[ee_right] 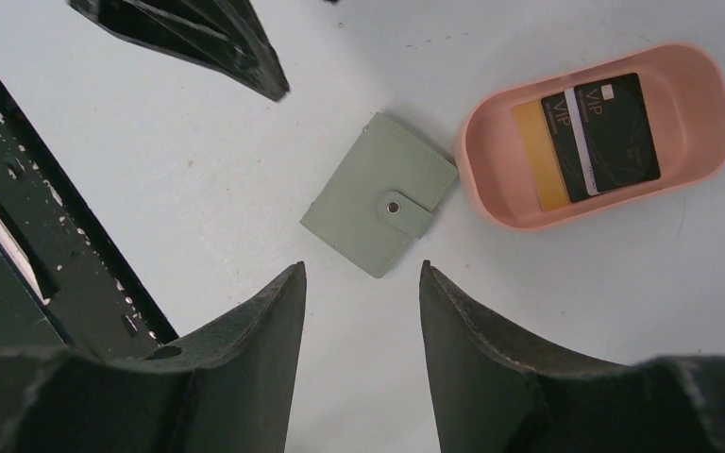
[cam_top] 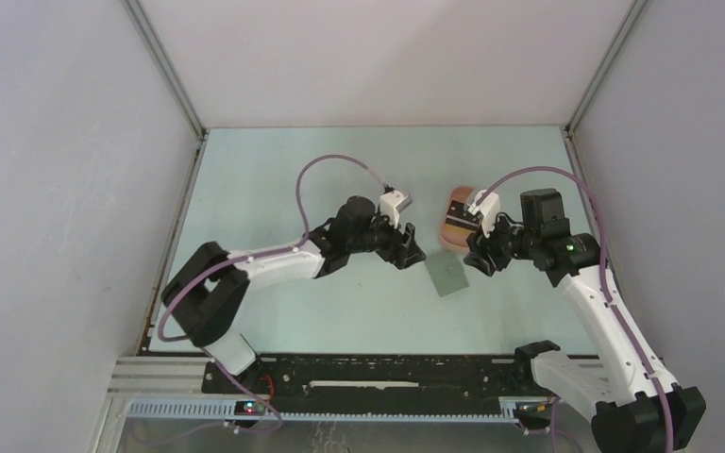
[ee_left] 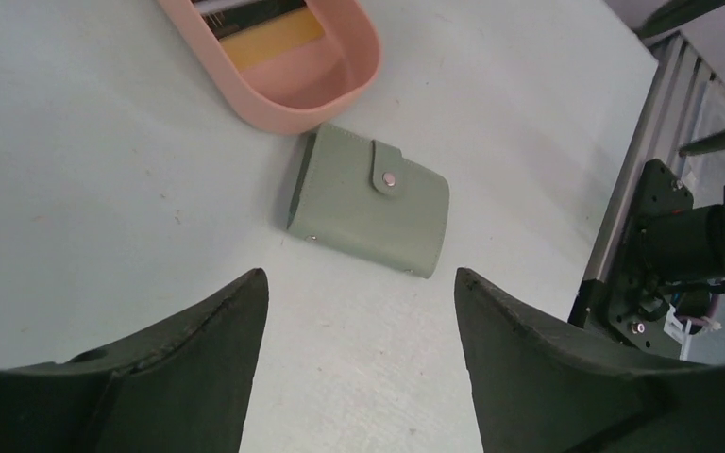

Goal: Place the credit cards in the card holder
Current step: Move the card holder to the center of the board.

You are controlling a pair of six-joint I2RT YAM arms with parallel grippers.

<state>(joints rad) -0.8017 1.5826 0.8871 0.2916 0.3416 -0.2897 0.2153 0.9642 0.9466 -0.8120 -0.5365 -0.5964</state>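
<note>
The card holder (cam_top: 450, 276) is a grey-green wallet, snapped shut, flat on the table; it also shows in the left wrist view (ee_left: 368, 200) and the right wrist view (ee_right: 379, 193). The credit cards lie in a salmon-pink oval tray (ee_right: 708, 90): two black cards with a silvery one between them, over a yellow card (ee_right: 534, 156). Only the edge of the silvery card shows. My left gripper (cam_top: 410, 253) is open and empty, left of the wallet (ee_left: 361, 276). My right gripper (cam_top: 478, 260) is open and empty, right of the wallet (ee_right: 362, 268).
The pink tray (cam_top: 457, 224) stands just behind the wallet, partly under my right wrist; its rim shows in the left wrist view (ee_left: 363, 71). White walls enclose the table. A black rail (cam_top: 378, 373) runs along the near edge.
</note>
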